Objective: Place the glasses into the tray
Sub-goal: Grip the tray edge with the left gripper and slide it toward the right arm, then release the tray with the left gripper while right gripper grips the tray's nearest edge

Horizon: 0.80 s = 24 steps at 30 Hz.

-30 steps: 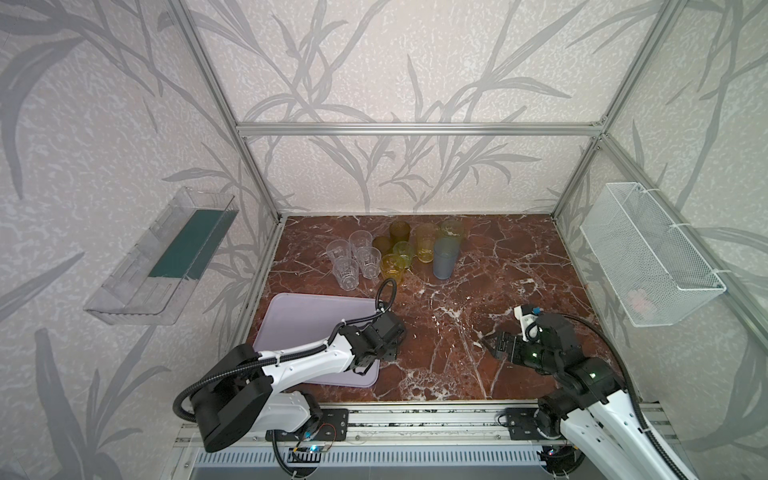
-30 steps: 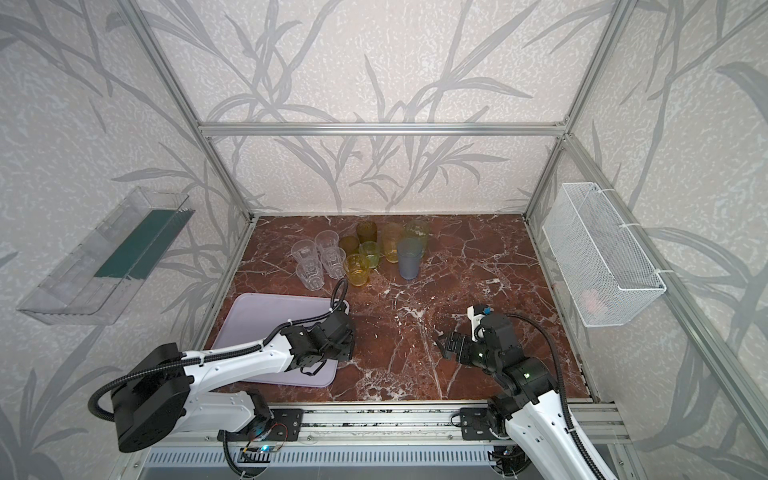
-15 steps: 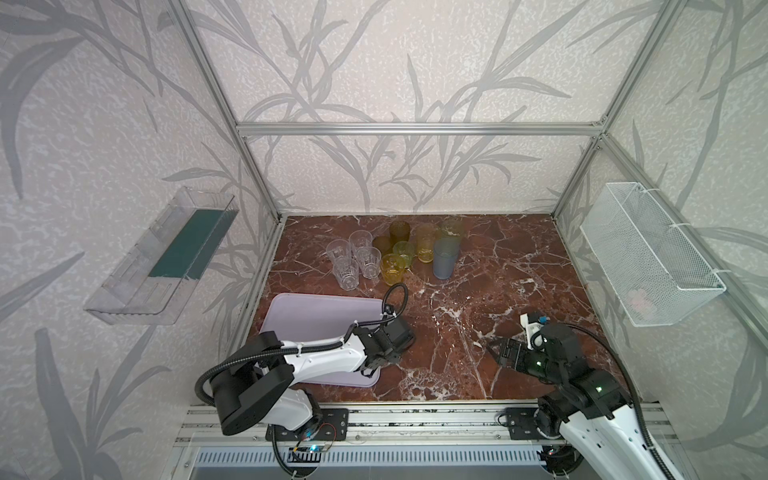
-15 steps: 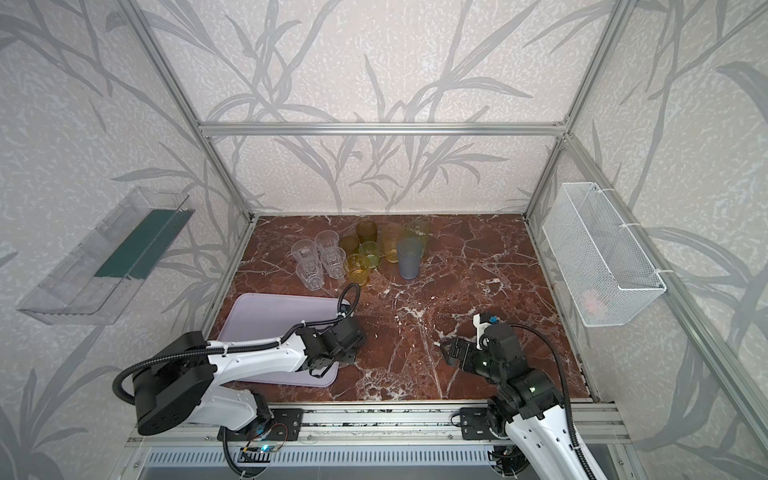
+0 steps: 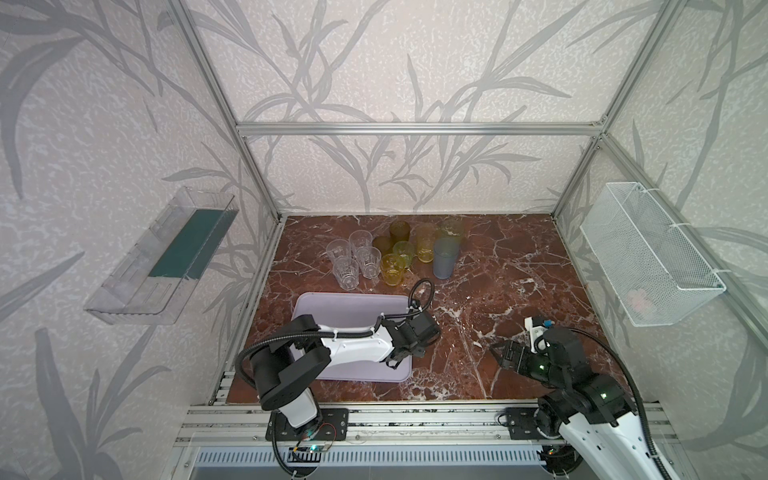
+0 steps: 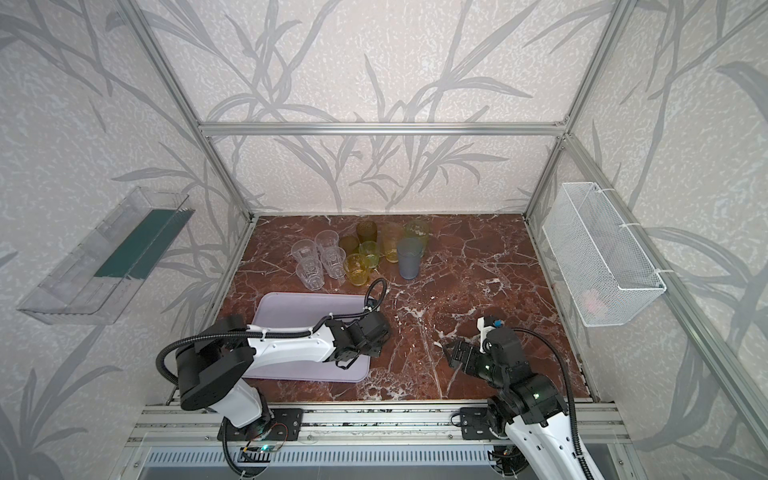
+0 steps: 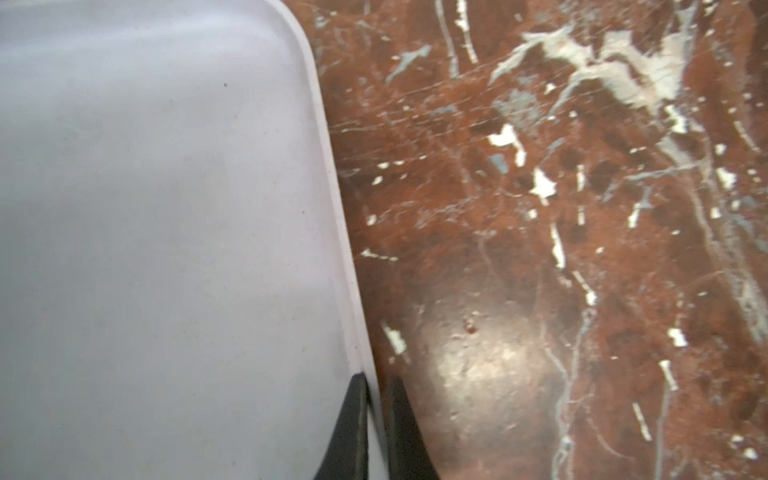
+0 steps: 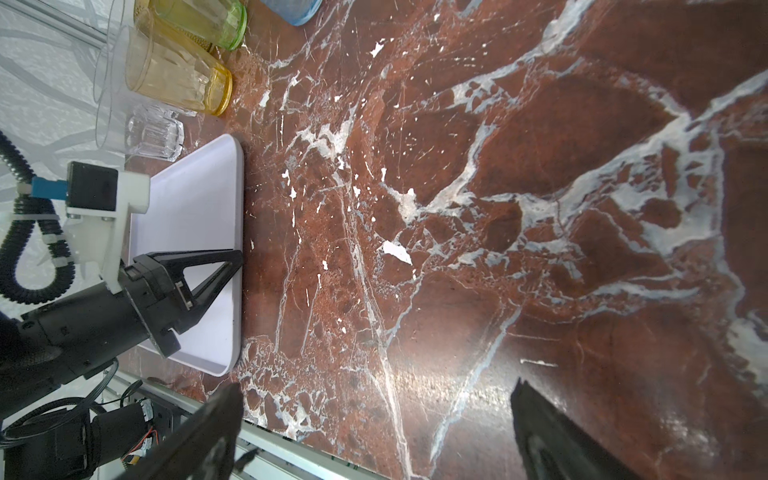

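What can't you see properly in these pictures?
Pink thing in the wire basket: too small, behind mesh, in both top views.
Tray: near part hidden by the left arm in both top views.
Back glasses: overlap, count unclear in top views.
Blue-grey glass: cut off by the right wrist view's edge.

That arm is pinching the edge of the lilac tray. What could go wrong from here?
The left gripper pinches only the thin rim on one side of the tray, so a pull might slip off or tip it. The glasses stand crowded just beyond the tray; sliding it toward them could topple some.
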Motion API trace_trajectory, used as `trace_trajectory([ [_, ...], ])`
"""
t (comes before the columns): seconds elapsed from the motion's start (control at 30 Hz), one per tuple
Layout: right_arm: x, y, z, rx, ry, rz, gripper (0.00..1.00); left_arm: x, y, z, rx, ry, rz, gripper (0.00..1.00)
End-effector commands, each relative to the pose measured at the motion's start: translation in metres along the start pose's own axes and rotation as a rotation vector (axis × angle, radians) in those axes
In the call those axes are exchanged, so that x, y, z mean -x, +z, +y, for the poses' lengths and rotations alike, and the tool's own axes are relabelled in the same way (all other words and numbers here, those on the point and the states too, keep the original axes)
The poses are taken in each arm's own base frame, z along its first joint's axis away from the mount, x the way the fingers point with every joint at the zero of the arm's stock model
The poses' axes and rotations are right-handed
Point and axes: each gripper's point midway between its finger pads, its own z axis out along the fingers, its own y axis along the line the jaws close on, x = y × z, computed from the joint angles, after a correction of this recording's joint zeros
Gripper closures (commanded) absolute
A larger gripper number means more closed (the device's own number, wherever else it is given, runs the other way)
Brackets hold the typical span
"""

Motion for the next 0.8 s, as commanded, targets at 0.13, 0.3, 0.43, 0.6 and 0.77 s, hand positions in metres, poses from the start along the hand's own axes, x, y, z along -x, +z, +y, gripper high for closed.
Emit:
trace_trajectory([
  [0.13,-0.004,0.000,-0.010,-0.046,0.025,0.005,0.01,0.005,0.013,-0.067,-0.153,0.043,0.059,0.91],
  [0.3,-0.005,0.001,-0.012,-0.052,0.040,0.009,0.01,0.014,0.006,-0.069,-0.161,0.037,0.029,0.58],
  [0.43,-0.006,0.003,-0.014,-0.060,0.052,0.012,0.01,0.019,-0.008,-0.060,-0.145,0.049,-0.003,0.30],
  [0.6,-0.007,0.012,-0.013,-0.043,0.060,0.028,0.03,0.029,-0.038,-0.039,-0.112,0.019,-0.071,0.02],
  [0.77,-0.005,0.026,0.002,0.025,0.078,0.062,0.09,0.044,-0.075,-0.009,-0.060,-0.013,-0.191,0.01],
])
